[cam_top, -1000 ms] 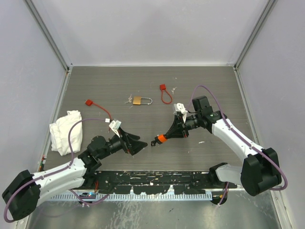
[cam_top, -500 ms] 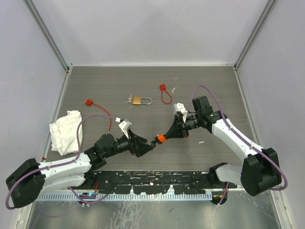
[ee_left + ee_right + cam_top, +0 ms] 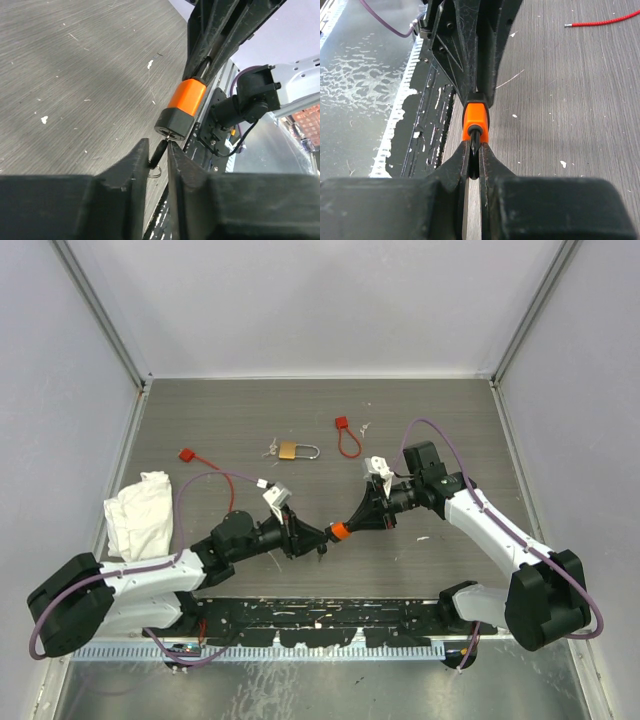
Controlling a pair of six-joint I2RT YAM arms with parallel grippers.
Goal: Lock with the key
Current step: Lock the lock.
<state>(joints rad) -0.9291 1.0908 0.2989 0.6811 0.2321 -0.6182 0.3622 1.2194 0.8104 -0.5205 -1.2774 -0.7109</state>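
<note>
The key [image 3: 159,152] sits in the underside of the orange lock [image 3: 186,102], dark head sticking out below, a thin ring hanging from it. My left wrist view shows this plainly. The head lies in the narrow gap of my left claw [image 3: 158,147], with a finger close on either side. Whether the pads actually press it I cannot tell.

My right wrist view shows the other end of the lock [image 3: 476,120] and hides the key altogether. There my right claw [image 3: 474,150] is closed tight on the lock's dark shackle, and the orange body points away towards the left claw's fingers.

From above, the key [image 3: 322,543] is only a dark speck, but the whole arrangement is clear. The lock [image 3: 338,531] is held up off the surface [image 3: 450,420], near its front edge and about midway across. My left claw [image 3: 315,538] meets it from the left and my right claw [image 3: 355,520] from the right, the two nearly tip to tip.

Only this view shows all the rest — a brass padlock [image 3: 288,450] lying well behind, a red cable loop [image 3: 347,438] to its right, another red cable [image 3: 205,465] to the left, and a white cloth [image 3: 140,515] by the left wall.
</note>
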